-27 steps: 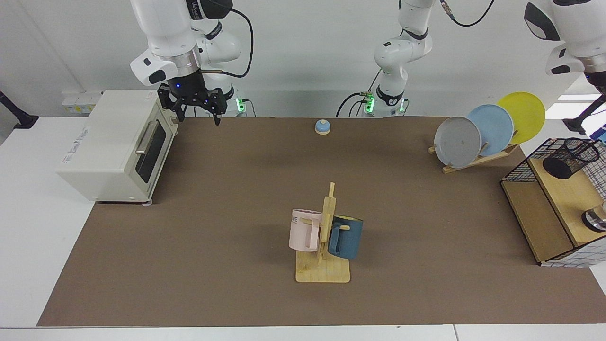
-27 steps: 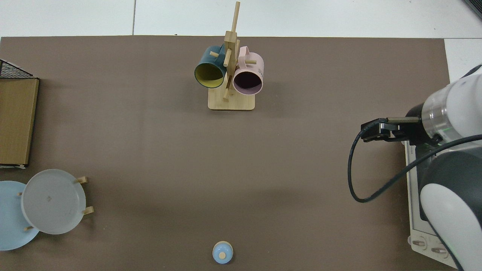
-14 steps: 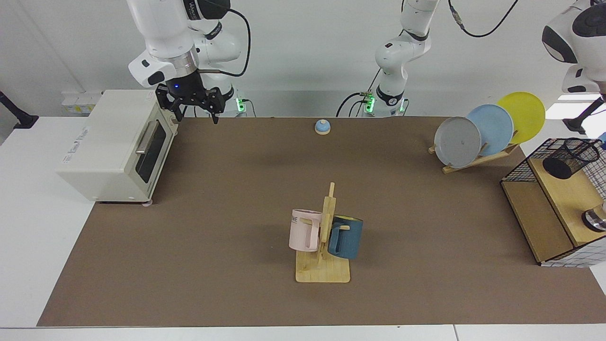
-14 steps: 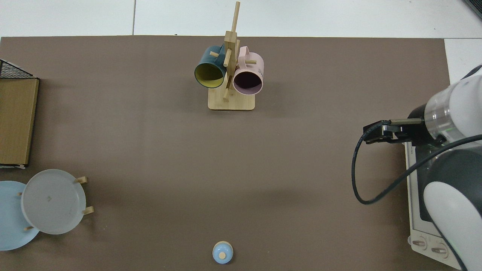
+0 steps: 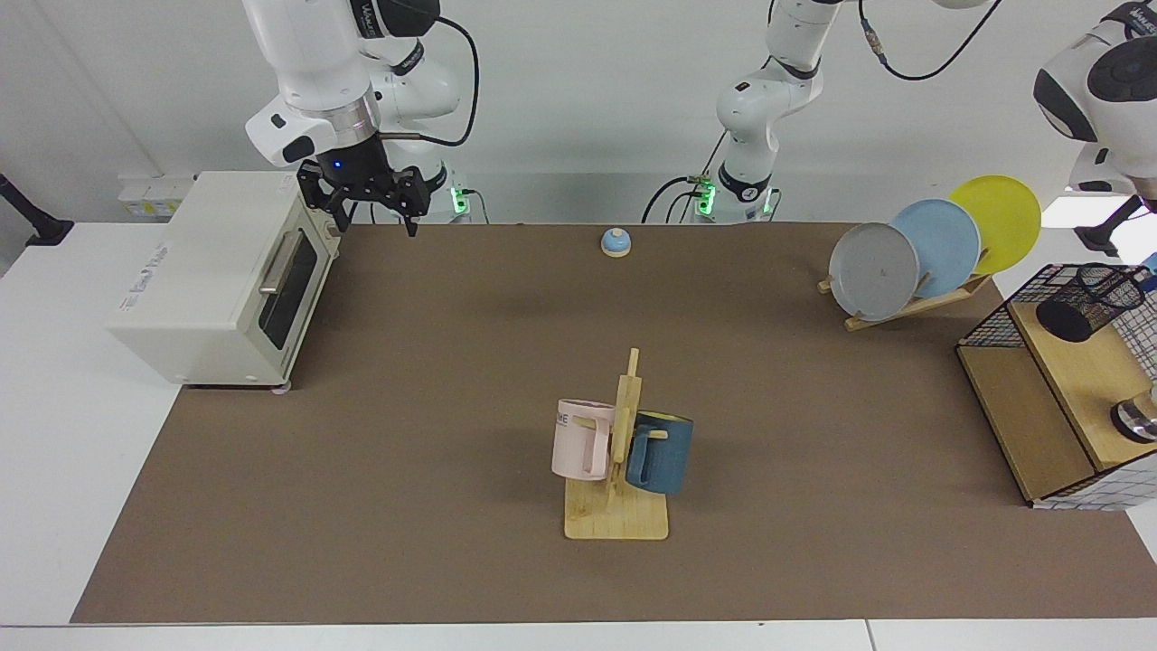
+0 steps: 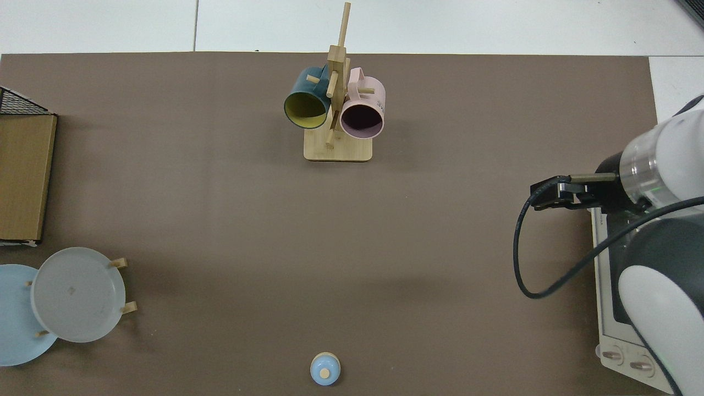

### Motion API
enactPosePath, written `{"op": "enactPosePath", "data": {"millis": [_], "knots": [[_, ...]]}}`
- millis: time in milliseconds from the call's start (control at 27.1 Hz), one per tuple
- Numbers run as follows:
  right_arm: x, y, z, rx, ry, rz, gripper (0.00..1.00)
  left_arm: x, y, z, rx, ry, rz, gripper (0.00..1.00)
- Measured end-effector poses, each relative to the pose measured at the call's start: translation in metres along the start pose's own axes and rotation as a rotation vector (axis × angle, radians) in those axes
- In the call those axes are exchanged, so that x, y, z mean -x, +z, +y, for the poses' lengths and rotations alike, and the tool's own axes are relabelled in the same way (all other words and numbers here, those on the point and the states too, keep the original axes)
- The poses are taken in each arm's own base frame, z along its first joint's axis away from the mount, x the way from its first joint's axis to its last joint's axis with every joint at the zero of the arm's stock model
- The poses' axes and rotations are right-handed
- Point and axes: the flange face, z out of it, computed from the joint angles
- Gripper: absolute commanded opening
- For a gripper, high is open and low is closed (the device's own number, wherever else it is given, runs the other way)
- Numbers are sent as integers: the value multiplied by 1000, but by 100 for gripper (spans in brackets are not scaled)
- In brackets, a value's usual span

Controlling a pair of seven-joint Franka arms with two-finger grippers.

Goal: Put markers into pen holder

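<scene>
The pen holder [image 5: 1089, 302], a small black mesh cup, sits on the upper wooden shelf at the far right of the facing view and leans in the picture. Only part of a blue marker is in view, at the right edge. My right gripper [image 5: 380, 221] hangs open and empty above the table's back left corner, beside the toaster oven, far from the pen holder. In the top view only the right arm [image 6: 649, 170] shows, at the right edge. Of the left arm, only a white link [image 5: 1098, 81] shows at the top right; its gripper is outside the frame.
A white toaster oven [image 5: 217, 280] stands at the left. A wooden mug rack [image 5: 617, 515] with a pink and a blue mug is at centre front. A blue bell [image 5: 616, 241] sits at the back. A plate rack [image 5: 913, 306] and a wire-grid shelf frame [image 5: 985, 325] stand at the right.
The left arm's link at the top right has sunk and drawn toward the frame's edge. My right gripper stayed in place, still open.
</scene>
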Motion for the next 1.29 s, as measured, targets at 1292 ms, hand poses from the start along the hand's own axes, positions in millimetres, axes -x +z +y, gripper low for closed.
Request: {"op": "enactPosePath", "data": {"millis": [1292], "knots": [[0, 0, 0, 0, 0, 0, 100, -29, 63, 11, 78, 38, 37, 0]]}}
